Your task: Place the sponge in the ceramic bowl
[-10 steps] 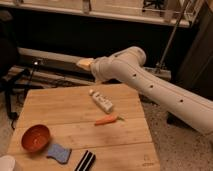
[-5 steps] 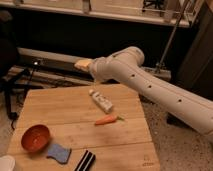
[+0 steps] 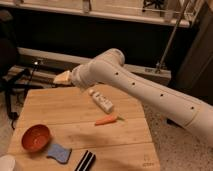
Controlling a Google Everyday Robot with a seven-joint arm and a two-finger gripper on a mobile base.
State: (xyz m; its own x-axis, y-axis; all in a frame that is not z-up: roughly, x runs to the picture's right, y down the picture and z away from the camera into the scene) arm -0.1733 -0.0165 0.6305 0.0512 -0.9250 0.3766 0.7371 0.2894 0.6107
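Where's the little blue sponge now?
In the camera view, the flat light-blue sponge lies on the wooden table's near left, just right of the orange-red ceramic bowl. The gripper hovers over the table's far edge.

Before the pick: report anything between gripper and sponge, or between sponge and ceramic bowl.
Nothing visible. The gripper hangs near the far edge of the table, with bare wood between it and the sponge, which lies just beside the ceramic bowl.

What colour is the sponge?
The sponge is light blue, camera view; gripper over table, far left corner.
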